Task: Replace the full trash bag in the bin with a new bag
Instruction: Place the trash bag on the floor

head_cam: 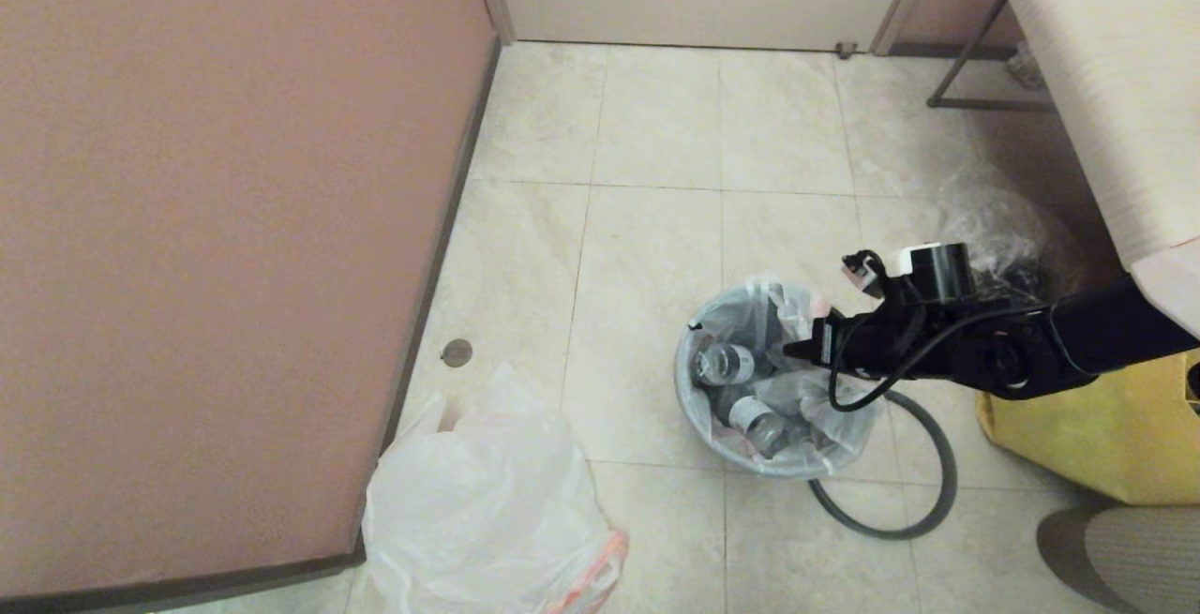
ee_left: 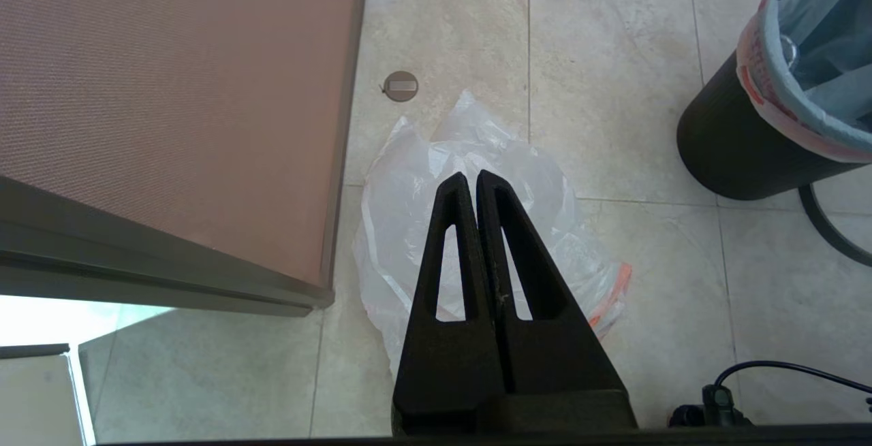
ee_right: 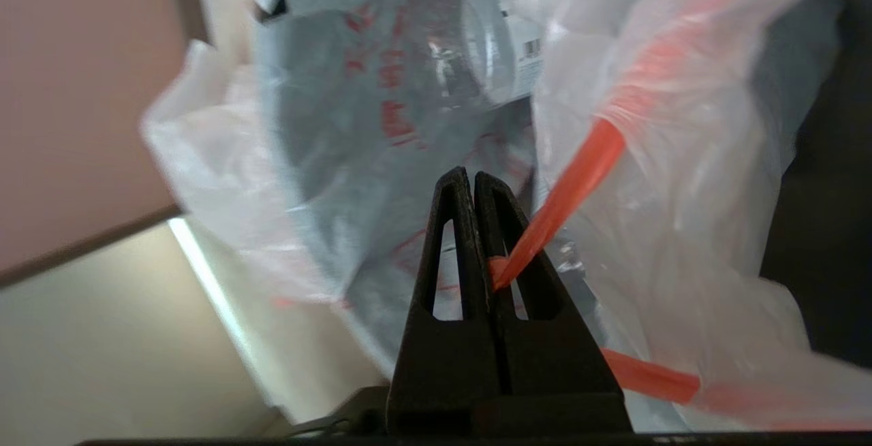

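Black fingers of the right gripper (ee_right: 471, 177) fill the front of the right wrist view, pressed together and pinching the orange drawstring (ee_right: 565, 187) of the full trash bag (ee_right: 681, 180). That thin white bag rises around the fingers, with a clear white-labelled bottle (ee_right: 501, 44) showing behind it.

From the head view, the right arm reaches in from the right side, its gripper (head_cam: 797, 350) at the far right part of the bin's (head_cam: 698, 412) mouth. Bottles (head_cam: 755, 422) lie inside the bag, which sits in the bin with its edge folded over the rim. Beside the bin, a grey hoop (head_cam: 914, 501) lies on the tiled floor (head_cam: 656, 173), partly under the bin.

Nearer the robot and to the left, the new bag (head_cam: 487, 511) lies crumpled on the floor beside a brown panel (head_cam: 216, 220), well apart from the bin. Over it hangs the left gripper (ee_left: 471, 180), fingers closed together and holding nothing.

At far right sit a yellow bag (head_cam: 1116, 436) and a clear crinkled bag (head_cam: 1008, 239)
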You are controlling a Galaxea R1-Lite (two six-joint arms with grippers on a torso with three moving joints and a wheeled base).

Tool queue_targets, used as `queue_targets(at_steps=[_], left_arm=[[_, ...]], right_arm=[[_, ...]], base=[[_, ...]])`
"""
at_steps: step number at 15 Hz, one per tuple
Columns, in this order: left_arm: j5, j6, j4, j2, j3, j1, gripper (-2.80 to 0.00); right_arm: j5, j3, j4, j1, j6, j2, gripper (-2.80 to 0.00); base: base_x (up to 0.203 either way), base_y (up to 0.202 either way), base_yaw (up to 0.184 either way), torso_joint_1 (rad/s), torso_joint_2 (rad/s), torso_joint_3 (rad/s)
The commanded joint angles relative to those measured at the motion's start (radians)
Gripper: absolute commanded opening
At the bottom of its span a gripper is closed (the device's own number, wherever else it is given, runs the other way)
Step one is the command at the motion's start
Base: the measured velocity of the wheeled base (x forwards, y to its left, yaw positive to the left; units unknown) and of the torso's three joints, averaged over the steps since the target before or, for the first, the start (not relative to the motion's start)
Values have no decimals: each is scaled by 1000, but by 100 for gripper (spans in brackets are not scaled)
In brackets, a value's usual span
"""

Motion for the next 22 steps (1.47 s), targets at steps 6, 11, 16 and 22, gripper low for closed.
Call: queue_targets(at_steps=[6,11,16,22], left_arm=[[-2,0,0,1,0,0,-280],[-2,0,0,1,0,0,-280],[-1,0,0,1,0,0,-280],[-2,0,0,1,0,0,-280]], right_arm=[[-67,-162,33,29,-24,164,-280],[-161,-211,165,65,-26,142,-280],[-208,-97,198,57,-29,-3,-280],[-362,-74,188,81,-75,58,-280]], base=[[0,0,0,0,0,0],[0,0,0,0,0,0],[0,0,0,0,0,0],[0,0,0,0,0,0]])
